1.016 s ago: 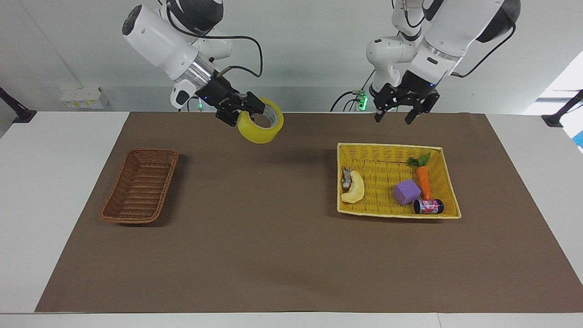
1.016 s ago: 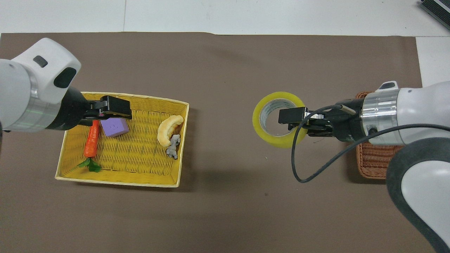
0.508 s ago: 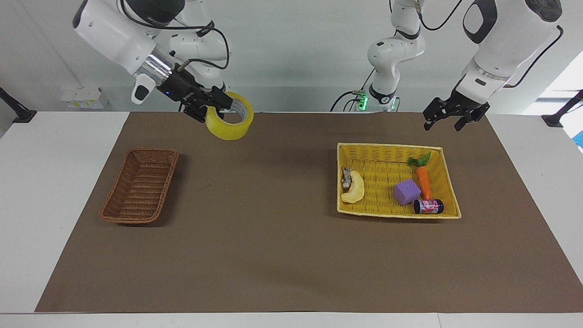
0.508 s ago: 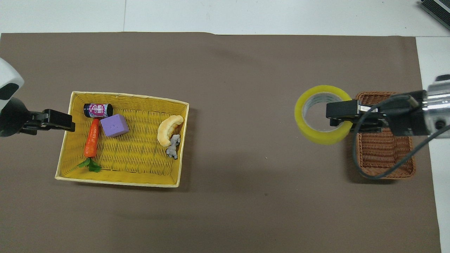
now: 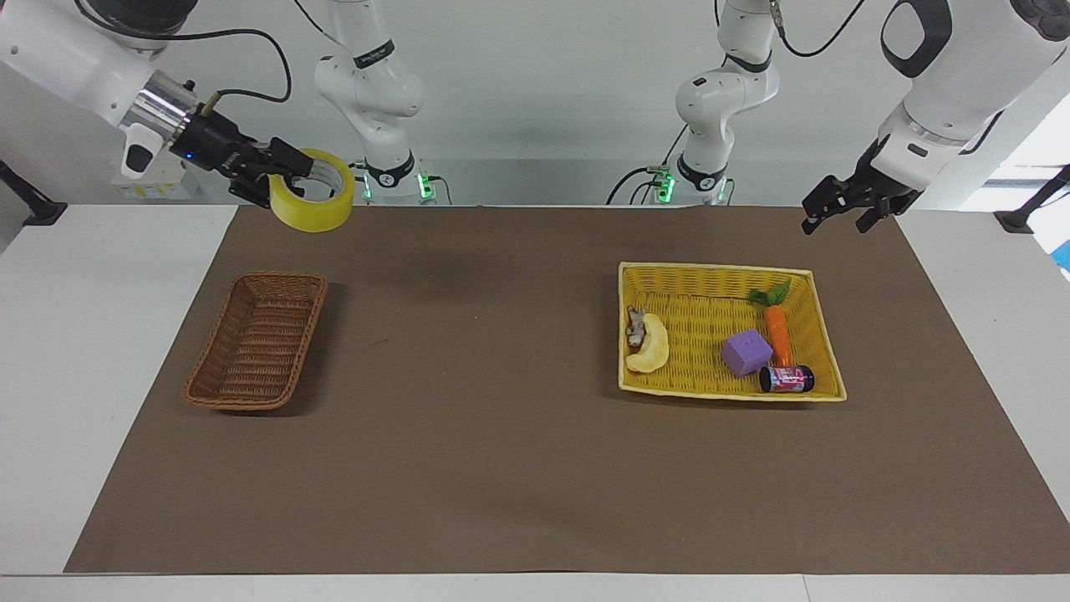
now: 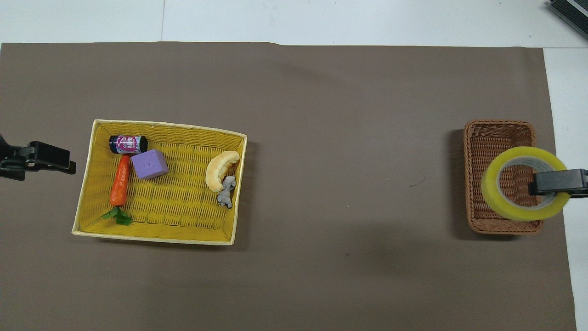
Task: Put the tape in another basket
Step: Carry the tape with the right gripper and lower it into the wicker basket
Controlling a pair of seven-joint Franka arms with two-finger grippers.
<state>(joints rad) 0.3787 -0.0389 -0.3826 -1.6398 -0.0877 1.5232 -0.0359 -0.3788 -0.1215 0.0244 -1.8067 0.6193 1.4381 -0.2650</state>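
The tape [image 5: 311, 214], a yellow roll with a pale core, hangs high in the air with my right gripper [image 5: 288, 171] shut on its wall, one finger through the hole. In the overhead view the tape [image 6: 495, 196] overlaps the part of the brown wicker basket [image 6: 498, 123] nearer to the robots, with the right gripper [image 6: 538, 186] at its rim. The facing view shows the roll well above that basket [image 5: 313, 288], touching nothing. My left gripper [image 5: 836, 219] stands open and holds nothing, raised over the mat beside the yellow basket [image 5: 710, 267].
The yellow basket [image 6: 170, 125] holds a purple cube [image 6: 149, 165], a carrot [image 6: 120, 181], a small dark can [image 6: 127, 144], a banana-like piece [image 6: 219, 169] and a small grey figure [image 6: 226, 192]. The left gripper [image 6: 64, 161] hovers just off that basket's end. A brown mat [image 5: 501, 435] covers the table.
The right arm has carried the tape from over the middle of the mat toward its own end, to above the brown basket. The left arm has drawn away from over the yellow basket.
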